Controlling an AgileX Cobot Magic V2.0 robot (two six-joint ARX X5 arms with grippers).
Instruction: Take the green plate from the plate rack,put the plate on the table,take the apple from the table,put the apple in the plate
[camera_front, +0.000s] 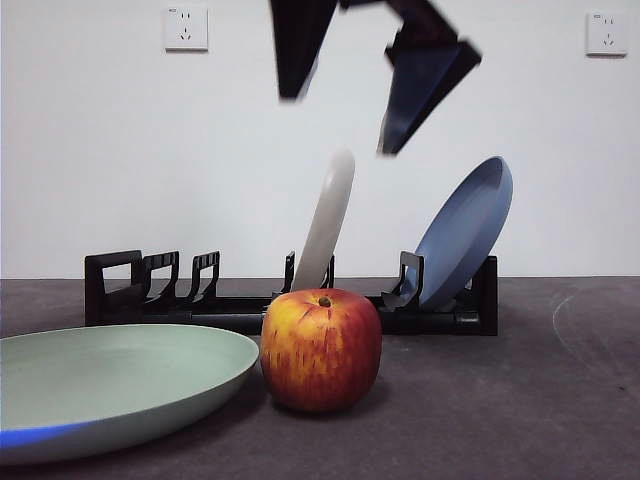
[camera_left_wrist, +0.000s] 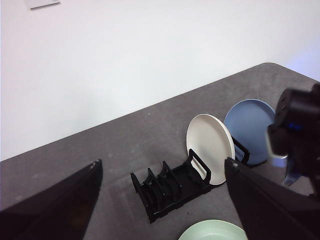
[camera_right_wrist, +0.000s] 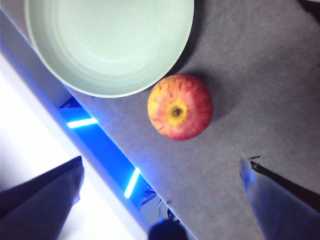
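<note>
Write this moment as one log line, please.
plate: on table | apple: on table beside plate, untouched | right pincer: open above apple | left pincer: open, raised

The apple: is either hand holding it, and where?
No. The apple sits free on the table; the right hand is open above it, the left hand open too.

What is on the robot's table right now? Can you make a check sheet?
Surface: dark grey table, scuffed.
Job's things: green plate flat on table; apple beside it, not on it; plate rack behind.
Clutter: cream-white plate and blue plate in rack.
Grippers: right end effector open above apple; left end effector open, raised high.
Cables: nothing seen.
Surroundings: white wall, two sockets.
</note>
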